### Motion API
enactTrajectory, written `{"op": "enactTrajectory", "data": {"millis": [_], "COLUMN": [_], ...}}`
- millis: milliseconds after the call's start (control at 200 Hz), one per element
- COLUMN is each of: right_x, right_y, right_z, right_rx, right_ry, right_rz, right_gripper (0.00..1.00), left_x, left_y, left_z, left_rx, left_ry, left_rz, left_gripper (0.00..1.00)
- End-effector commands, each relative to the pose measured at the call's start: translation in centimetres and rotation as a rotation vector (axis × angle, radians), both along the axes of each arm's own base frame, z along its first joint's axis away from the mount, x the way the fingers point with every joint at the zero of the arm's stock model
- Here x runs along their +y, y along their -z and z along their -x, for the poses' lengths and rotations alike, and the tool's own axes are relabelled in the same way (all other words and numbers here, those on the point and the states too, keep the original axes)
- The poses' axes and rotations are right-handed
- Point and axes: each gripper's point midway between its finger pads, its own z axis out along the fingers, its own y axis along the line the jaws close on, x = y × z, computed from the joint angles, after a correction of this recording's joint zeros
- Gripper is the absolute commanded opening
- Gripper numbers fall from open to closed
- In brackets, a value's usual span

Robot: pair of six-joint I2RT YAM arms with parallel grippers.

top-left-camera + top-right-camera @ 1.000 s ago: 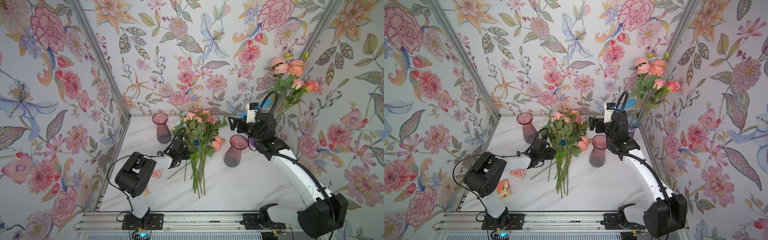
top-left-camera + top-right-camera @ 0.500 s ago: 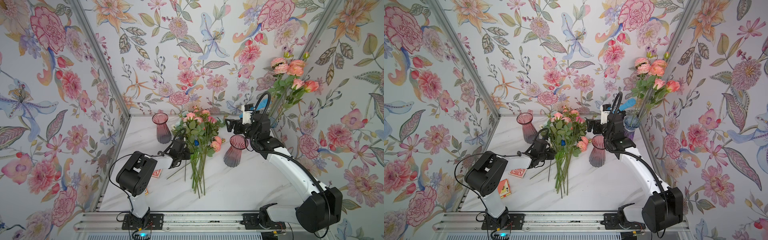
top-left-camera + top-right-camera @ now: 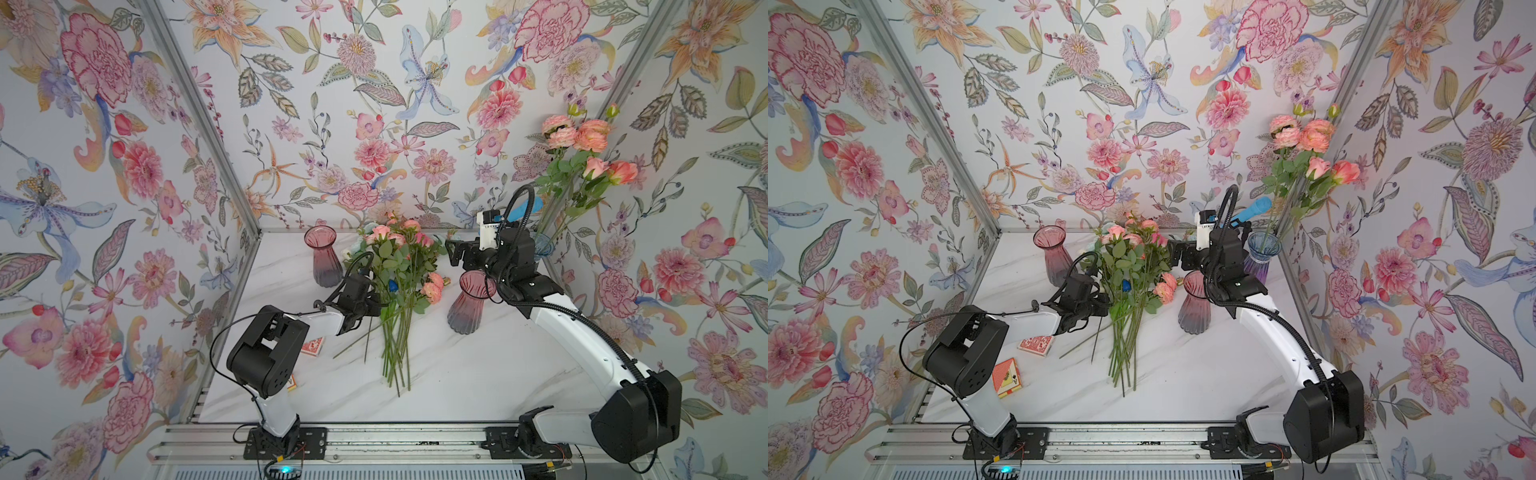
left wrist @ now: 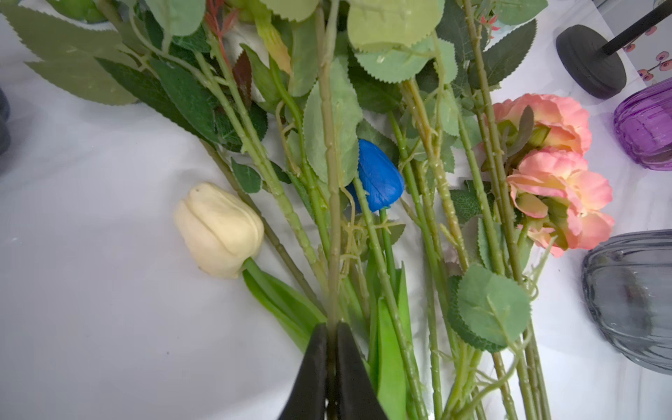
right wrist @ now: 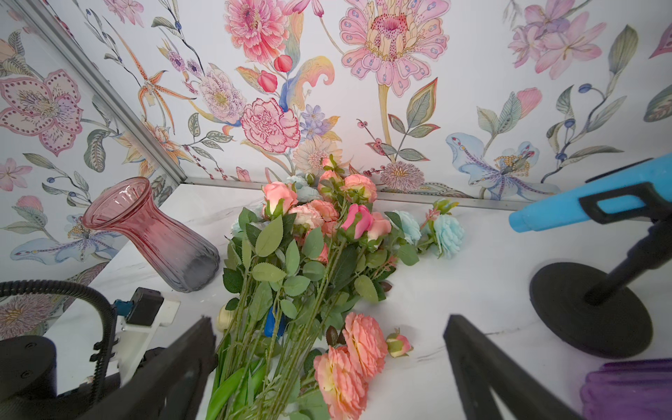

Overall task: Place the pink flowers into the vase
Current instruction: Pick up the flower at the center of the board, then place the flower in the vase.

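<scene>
A bunch of pink flowers with long green stems lies mid-table, mixed with other blooms. My left gripper reaches into the stems from the left. In the left wrist view its jaws are shut on one thorny green stem; leaves hide which bloom it bears. My right gripper hovers open over the bunch's right side, with two salmon blooms below its spread fingers. A blue-purple vase at the back right corner holds more pink flowers. Two pink vases stand empty.
A white tulip, a blue tulip and pale blue blooms lie in the same bunch. Two playing-card boxes lie near the left arm. A blue microphone on a black stand is at the back right.
The left gripper's jaws have closed on a stem in the bunch. The right gripper has drifted a little left and lower toward the bunch, still open.
</scene>
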Motion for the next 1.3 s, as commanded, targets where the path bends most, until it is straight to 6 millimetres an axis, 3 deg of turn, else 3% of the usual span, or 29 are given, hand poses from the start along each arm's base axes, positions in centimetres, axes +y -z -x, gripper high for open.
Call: {"op": "enactTrajectory", "data": {"millis": [0, 170, 345, 620, 781, 811, 1026, 1291], "right_x": [0.7, 1.1, 1.7, 4.2, 6.8, 7.4, 12.1, 16.9], "right_y": [-1.4, -1.1, -0.8, -0.8, -0.8, -0.9, -1.3, -2.3], "right_z": [-0.4, -0.3, -0.3, -0.1, 0.3, 0.4, 1.1, 1.2], "right_rx": [-0.033, -0.026, -0.019, 0.028, 0.070, 0.078, 0.124, 0.115], "right_ry": [-0.014, -0.024, -0.036, -0.121, -0.208, -0.223, -0.349, -0.440], "right_rz": [-0.015, -0.015, -0.012, -0.041, -0.097, -0.108, -0.166, -0.188], "right_gripper": [0.99, 0.99, 0.99, 0.99, 1.00, 1.00, 1.00, 1.00], "left_x": [0.0, -0.1, -0.2, -0.1, 0.2, 0.4, 1.0, 0.6], "left_y": [-1.5, -2.1, -3.4, -7.4, -10.4, -12.4, -17.6, -19.2], "left_z": [-0.5, -0.8, -1.1, -1.6, -1.7, -1.5, -0.3, 0.8], "left_rx": [-0.028, -0.046, -0.080, -0.210, -0.324, -0.378, -0.563, -0.609], "left_ry": [0.020, 0.031, 0.041, 0.072, 0.058, 0.050, 0.046, 0.091], "left_rz": [0.003, -0.008, -0.007, -0.011, 0.015, 0.036, 0.097, 0.115], "left_gripper": [0.07, 0.00, 0.00, 0.00, 0.00, 0.00, 0.00, 0.00]}}
